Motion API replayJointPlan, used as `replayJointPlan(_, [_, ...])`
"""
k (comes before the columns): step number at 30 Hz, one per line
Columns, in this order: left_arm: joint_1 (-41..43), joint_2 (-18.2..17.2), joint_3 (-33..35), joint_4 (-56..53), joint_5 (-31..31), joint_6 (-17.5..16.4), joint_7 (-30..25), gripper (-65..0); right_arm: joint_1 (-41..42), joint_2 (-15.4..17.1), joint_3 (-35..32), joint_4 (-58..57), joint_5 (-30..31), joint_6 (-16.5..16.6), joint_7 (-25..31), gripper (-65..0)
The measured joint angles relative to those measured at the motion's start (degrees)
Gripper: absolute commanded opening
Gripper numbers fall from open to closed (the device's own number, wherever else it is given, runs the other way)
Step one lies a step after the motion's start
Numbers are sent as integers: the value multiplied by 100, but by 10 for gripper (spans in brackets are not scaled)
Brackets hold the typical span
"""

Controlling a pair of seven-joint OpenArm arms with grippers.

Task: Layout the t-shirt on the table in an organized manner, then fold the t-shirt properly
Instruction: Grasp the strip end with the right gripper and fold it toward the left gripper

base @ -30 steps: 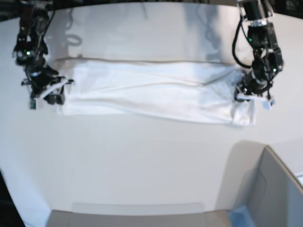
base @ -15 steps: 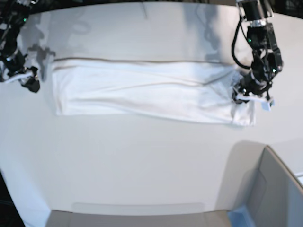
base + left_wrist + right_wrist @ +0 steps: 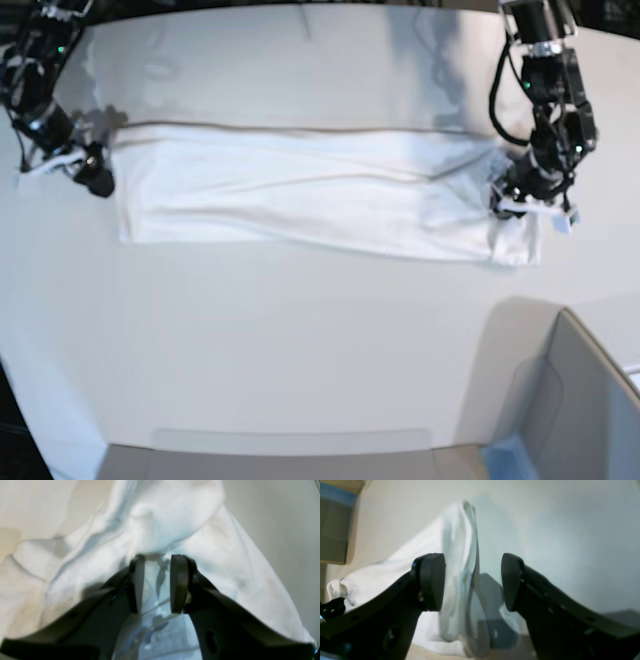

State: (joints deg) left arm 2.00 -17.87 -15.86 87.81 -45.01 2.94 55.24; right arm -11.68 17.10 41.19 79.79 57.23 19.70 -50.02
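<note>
The white t-shirt (image 3: 300,190) lies as a long folded band across the table (image 3: 300,350), with no print showing. My left gripper (image 3: 525,205) is down on the shirt's bunched right end. In the left wrist view its fingers (image 3: 178,582) stand a little apart, and rumpled t-shirt cloth (image 3: 175,517) lies under and ahead of the left gripper (image 3: 157,557). My right gripper (image 3: 85,175) hangs just off the shirt's left edge. In the right wrist view the right gripper (image 3: 472,557) is wide open, and the blurred t-shirt (image 3: 455,537) edge shows below the gap.
A grey bin (image 3: 580,400) with a blue corner stands at the front right, and it also shows as the bin (image 3: 335,530) in the right wrist view. The table's curved far edge runs behind both arms.
My right gripper opened, let go of the shirt's left end, swung off to the left, then came back near that edge. The left gripper's jaws parted at the right end.
</note>
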Motion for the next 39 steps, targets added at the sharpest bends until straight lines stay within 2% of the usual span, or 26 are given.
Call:
replayJointPlan(5, [24,70,0,212,22,11,31,-457,162,-24,-520,-278,109,4,155,-297])
replayJointPlan(9, [-11,96,2,520,17,7,525,-457,234,-240,-581,-273,96,-20,192,-297])
replayJointPlan(12, [-24,223,0,743,42,13,682,-457,306,-275,-728,-210,-262,-61,262,-297])
replayJointPlan(18, [-24,341,7,946,20,2,776,-458,391,-684,-800,179,-997,-129,286,-306])
replayJointPlan(21, [-9,348,7,946,42,17,1115,-459,472,-734,-826,262,-1344,-129,164,-391])
replayJointPlan(26, [-22,361,-26,1084,44,4,1386,-459,529,-730,-826,243,-1534,-197,74,-620])
replayJointPlan(27, [-22,358,-31,1165,46,7,1370,-459,529,-730,-826,234,-1547,-199,68,-650])
replayJointPlan(28, [-24,356,-39,1252,44,11,1373,-459,533,-728,-826,227,-1545,-271,68,-650])
replayJointPlan(31, [-9,352,-39,1534,42,7,1377,-459,599,-498,-844,184,-1569,-496,0,-650])
replayJointPlan(33, [4,343,-42,1698,42,7,1384,-459,717,-304,-813,155,-1893,-658,9,-650])
replayJointPlan(36, [-9,345,-42,1797,37,0,1707,-459,874,-24,-796,155,-2446,-708,15,-650])
replayJointPlan(39, [-7,343,-44,1794,42,2,1738,-459,1014,98,-802,240,-2918,-706,9,-650])
